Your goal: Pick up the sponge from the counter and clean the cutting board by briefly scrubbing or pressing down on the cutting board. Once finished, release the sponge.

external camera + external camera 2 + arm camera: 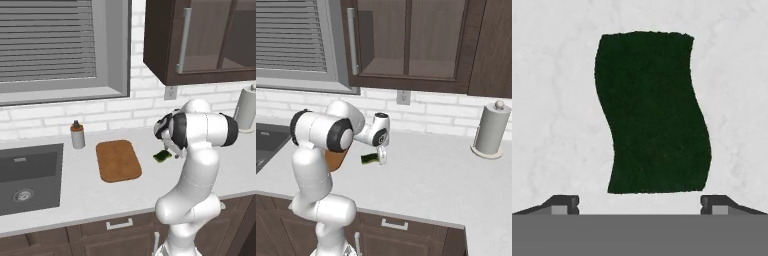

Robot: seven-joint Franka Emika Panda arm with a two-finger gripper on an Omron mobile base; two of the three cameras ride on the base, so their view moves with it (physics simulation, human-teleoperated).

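Where fingers part, sponge (652, 112) between.

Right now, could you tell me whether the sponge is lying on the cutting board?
No, the sponge lies on the counter, right of the cutting board.

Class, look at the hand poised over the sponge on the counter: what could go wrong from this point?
1. The open hand has its fingertips barely wider than the flat dark green sponge, so one tip may land on it or push it along the speckled light grey counter.
2. The sponge is thin; a shallow descent could close above it.
3. The brown wooden cutting board lies apart, so a weak grip might drop it on the way.
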